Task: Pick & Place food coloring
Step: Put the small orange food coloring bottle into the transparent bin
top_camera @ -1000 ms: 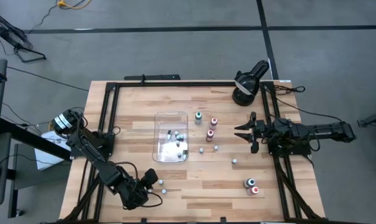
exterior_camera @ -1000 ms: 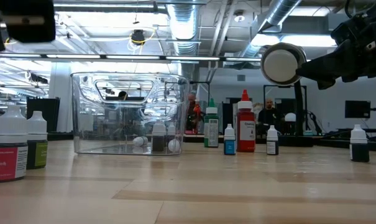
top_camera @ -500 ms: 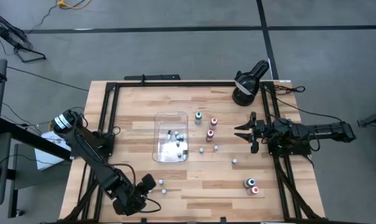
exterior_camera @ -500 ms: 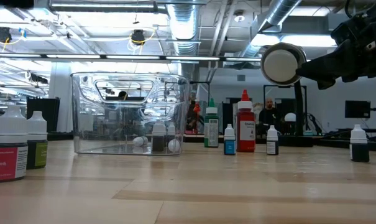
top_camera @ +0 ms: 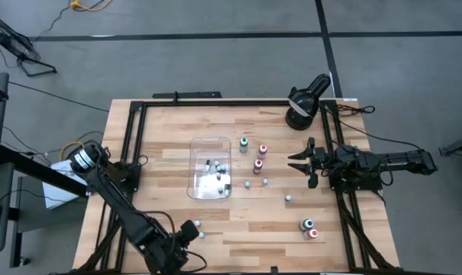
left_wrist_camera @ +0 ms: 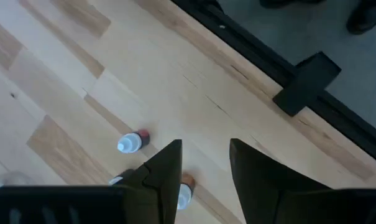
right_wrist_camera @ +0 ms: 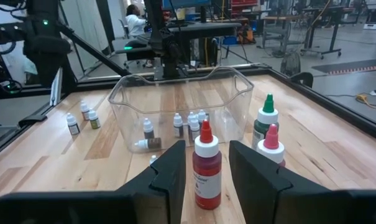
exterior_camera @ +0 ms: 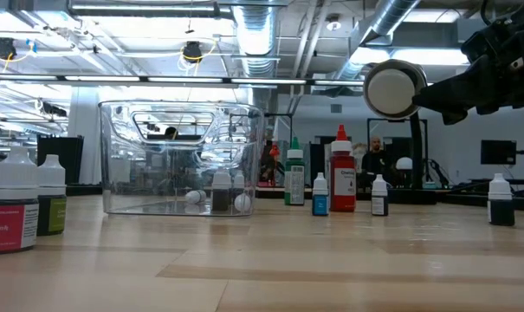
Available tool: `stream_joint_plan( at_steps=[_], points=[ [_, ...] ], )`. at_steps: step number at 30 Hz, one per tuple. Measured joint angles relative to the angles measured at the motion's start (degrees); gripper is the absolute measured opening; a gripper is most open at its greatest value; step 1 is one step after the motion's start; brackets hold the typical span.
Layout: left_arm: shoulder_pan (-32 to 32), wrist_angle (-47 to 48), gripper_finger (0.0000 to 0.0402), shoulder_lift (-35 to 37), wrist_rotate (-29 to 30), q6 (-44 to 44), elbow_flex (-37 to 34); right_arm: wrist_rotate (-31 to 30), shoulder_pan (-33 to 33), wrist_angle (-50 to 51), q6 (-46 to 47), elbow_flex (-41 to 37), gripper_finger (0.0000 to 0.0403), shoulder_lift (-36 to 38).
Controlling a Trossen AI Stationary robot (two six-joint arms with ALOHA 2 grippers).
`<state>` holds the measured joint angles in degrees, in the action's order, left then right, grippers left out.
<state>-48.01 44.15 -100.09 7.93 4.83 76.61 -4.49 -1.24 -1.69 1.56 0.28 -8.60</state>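
1. Food coloring (top_camera: 259,163) is a scatter of tiny bottles over my wooden surface (top_camera: 162,156): most have white caps, with dark, teal or pink bodies.
2. A taller red bottle (right_wrist_camera: 207,167) with a red pointed tip stands right in front of my right fingers (right_wrist_camera: 203,177), beside a green bottle (right_wrist_camera: 265,122) and a pink-tipped bottle (right_wrist_camera: 271,146).
3. Two more bottles (top_camera: 308,226) stand near the surface's front right corner, one alone (top_camera: 289,198) sits between them and the middle group, and three small bottles (top_camera: 198,229) stand near the front edge by my left arm.
4. The clear plastic tray (top_camera: 196,145) sits left of the middle group; several small bottles (top_camera: 218,172) are in it, some upright, at least one on its side.
5. In the low view, a near bottle (exterior_camera: 8,211) carries a pink label reading "Pink"; other labels are too small to read.
6. My left fingers (left_wrist_camera: 203,171) hang spread over the front edge, gripping nothing, with small bottles standing upright close by.
7. My right fingers are parted and empty, above the surface's right side, pointing at the middle group.
8. A black round lamp-like device (top_camera: 303,101) stands at the far right corner.
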Motion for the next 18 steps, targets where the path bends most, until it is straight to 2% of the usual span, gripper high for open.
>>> stream_joint_plan(
  at_steps=[11, 18],
  points=[
    [1.6, 5.5, 0.0128, -0.4, 0.5, 0.0, 0.0, 0.0, 0.0, 0.0, 0.0, 0.0, 0.0113, 0.0],
    [2.5, 0.2, 0.0128, -0.4, 3.6, -0.1, -7.4, 0.0, 0.0, 0.0, 0.0, 0.0, 0.0113, 0.0]
  ],
)
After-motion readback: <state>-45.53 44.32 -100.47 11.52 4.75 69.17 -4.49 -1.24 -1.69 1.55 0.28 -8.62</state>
